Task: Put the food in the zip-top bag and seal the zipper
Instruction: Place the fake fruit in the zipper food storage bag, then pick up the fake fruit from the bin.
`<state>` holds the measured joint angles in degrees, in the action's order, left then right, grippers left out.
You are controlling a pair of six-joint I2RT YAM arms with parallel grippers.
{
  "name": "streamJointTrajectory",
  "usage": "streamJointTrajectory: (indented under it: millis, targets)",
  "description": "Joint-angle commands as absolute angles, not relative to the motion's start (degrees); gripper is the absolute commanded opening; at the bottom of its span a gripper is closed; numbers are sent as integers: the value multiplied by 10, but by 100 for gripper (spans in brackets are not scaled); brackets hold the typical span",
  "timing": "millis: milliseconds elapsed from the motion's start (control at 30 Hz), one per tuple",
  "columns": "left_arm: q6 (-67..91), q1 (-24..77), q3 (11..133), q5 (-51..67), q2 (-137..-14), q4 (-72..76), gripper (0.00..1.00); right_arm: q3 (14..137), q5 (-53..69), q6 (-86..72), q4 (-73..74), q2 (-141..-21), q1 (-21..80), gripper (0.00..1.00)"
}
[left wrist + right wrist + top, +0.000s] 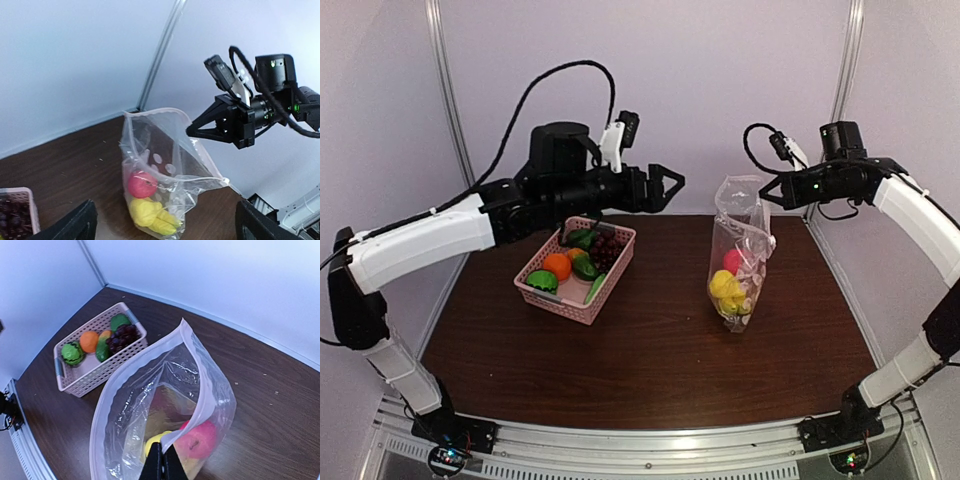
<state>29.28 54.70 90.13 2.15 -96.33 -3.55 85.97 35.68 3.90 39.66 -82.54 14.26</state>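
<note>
1. The bag (740,250) stands upright right of centre in the top view, long axis vertical, mouth up and gaping, bottom on the worktop (660,370).
2. Right fingers (159,466) are clamped on the bag's mouth edge, right on the zipper (135,367), at the bottom of their own view.
3. Left fingers (75,225) are spread wide and empty, cut off by the frame bottom.
4. Food (725,288) inside is yellow and pink, its shapes blurred by crinkled plastic.
5. More food sits in the basket (555,305), left of centre.
</note>
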Motion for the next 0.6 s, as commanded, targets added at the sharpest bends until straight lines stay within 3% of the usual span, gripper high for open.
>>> streamJointTrajectory:
  millis: [0,133,300,567]
  targets:
    - [208,519,862,-134,-903,-158,98,909,275,81,407,-814,112,0]
    - [222,474,814,-182,-886,-243,98,905,270,82,393,-794,112,0]
    - [256,402,761,-155,-891,-297,95,849,313,67,364,-794,133,0]
    - [245,333,779,-135,-981,-360,90,769,329,68,329,-810,176,0]
